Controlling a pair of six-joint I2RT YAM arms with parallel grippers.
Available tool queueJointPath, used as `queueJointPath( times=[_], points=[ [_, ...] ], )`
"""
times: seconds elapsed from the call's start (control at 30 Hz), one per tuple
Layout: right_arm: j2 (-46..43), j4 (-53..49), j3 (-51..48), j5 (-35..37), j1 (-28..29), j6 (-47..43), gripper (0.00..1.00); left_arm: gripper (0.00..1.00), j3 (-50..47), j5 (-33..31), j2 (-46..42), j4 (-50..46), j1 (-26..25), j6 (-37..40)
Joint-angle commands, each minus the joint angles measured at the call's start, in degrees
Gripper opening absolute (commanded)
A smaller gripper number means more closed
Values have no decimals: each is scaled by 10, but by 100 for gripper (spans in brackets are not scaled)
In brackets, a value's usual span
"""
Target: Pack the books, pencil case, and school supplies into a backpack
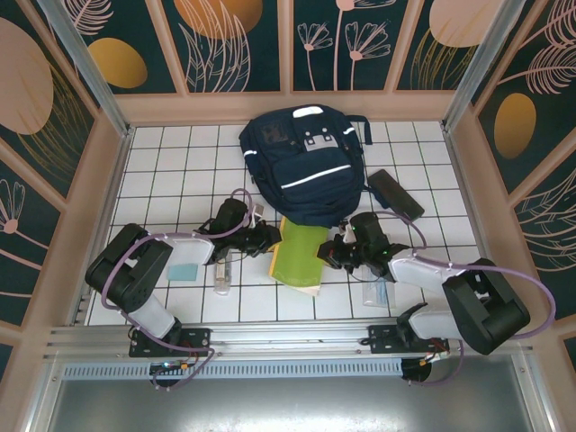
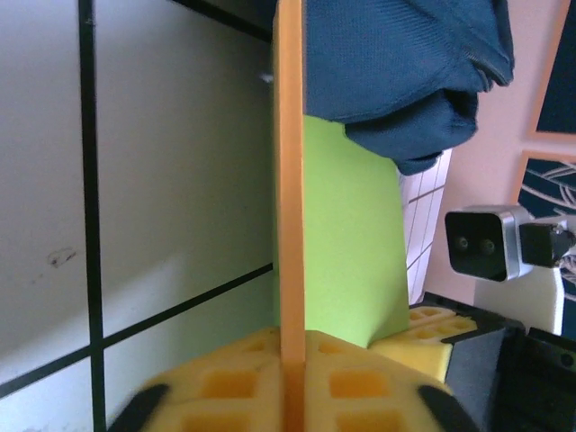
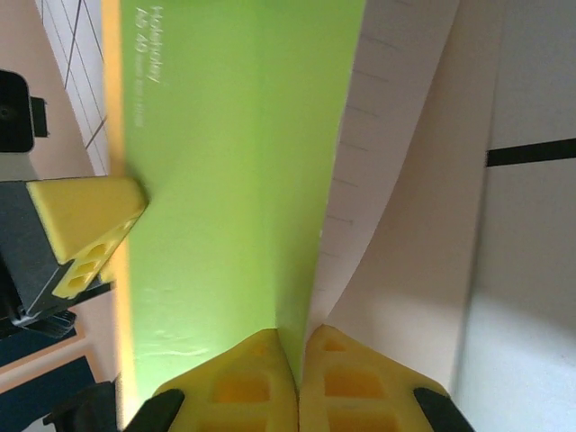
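left gripper is pinched tight on the thin stiff orange edge of the green book, blocky yellow fingers pressed flat to it. right gripper is clamped on the smooth lime cover of the green book, with lined white pages fanned beside it. the book sits on the white tiled table, at the near edge of the soft navy backpack.

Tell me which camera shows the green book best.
Top external: nearly the whole outline of the green book shows, by the near edge of the backpack. The right wrist shows its cover, orange edge and lined pages, close up and cropped. The left wrist shows a green strip behind the book's orange edge.
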Motion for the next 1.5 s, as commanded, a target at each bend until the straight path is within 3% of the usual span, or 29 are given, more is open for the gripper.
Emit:
queueJointPath(
  times=[0.0, 0.1, 0.2, 0.27, 0.47, 0.63, 0.8, 0.97, 1.27, 1.47],
  points=[
    [-2, -16, 34, 8, 4, -24, 17, 0, 27, 42, -17, 13, -13, 19],
    [-21, -70, 55, 43, 3, -43, 31, 0, 36, 22, -26, -40, -4, 45],
    [-36, -126, 80, 86, 2, -52, 58, 0, 39, 7, -41, -73, 17, 45],
    [-42, -166, 96, 117, 2, -60, 70, 0, 45, -7, -59, -105, 33, 55],
    [-53, -217, 127, 159, 4, -67, 89, 0, 118, -105, -142, -268, 71, 127],
    [-40, -200, 164, 151, 19, -73, 94, 0, 176, -165, -172, -295, 92, 140],
    [-26, -177, 209, 154, 40, -73, 97, 0, 206, -230, -164, -239, 96, 129],
    [-13, -70, 228, 130, 51, -46, 99, 0, 201, -291, -135, -66, 96, 56],
    [60, 208, 214, 125, 75, 98, 99, 0, 148, -316, -68, 185, 91, -93],
    [148, 383, 210, 126, 89, 192, 99, 0, 109, -353, -58, 284, 56, -135]
  ],
)
